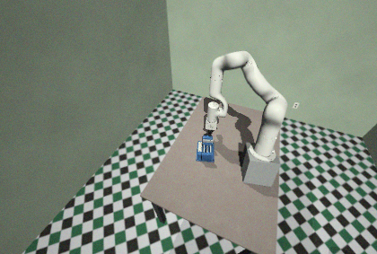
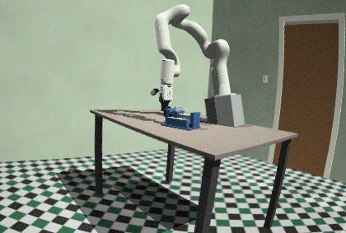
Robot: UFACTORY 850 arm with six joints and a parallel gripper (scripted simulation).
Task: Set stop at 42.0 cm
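Likely stiff and small, the handwheel (image 2: pixel 166 109) is sitting clenched in the hand (image 2: pixel 165 105) at the jig's (image 2: pixel 181 120) far end.

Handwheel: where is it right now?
In the exterior view it sits at the left end of the blue stop fixture on the table, between the gripper fingers; too small to see clearly.

The arm (image 2: pixel 194 28) is showing smooth white tubular links with rounded elbow joints. Its foot is sitting on a plain grey box pedestal (image 2: pixel 231 114). A white cylindrical wrist (image 2: pixel 166 72) is carrying a small grey gripper (image 2: pixel 165 105) with dark jaws.
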